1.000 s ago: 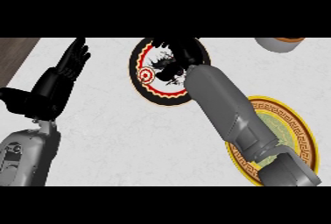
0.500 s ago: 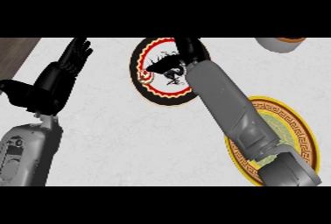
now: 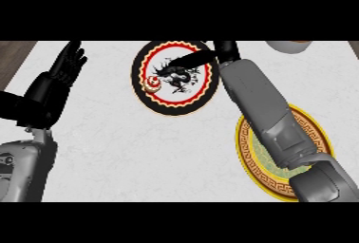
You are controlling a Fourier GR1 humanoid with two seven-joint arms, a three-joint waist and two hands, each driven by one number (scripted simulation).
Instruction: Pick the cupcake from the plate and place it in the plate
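A small cupcake (image 3: 150, 85) with a red and white top sits at the left edge of a black plate with a red rim (image 3: 165, 105) at the counter's far middle. My right hand (image 3: 195, 59) reaches over the far part of that plate, fingers stretched out towards the left, open and holding nothing. It is to the right of the cupcake and beyond it, not touching it. A yellow-rimmed green plate (image 3: 247, 159) lies near right, largely under my right forearm. My left hand (image 3: 53, 84) rests open at the left, fingers up.
A round bowl or cup (image 3: 288, 45) is cut off at the far right edge. A dark wooden strip (image 3: 14, 49) borders the white counter at the far left.
My right hand has shifted a little towards the right edge of the black plate, its fingers straightening out leftwards. The cupcake stays on the plate. The left hand has barely moved.
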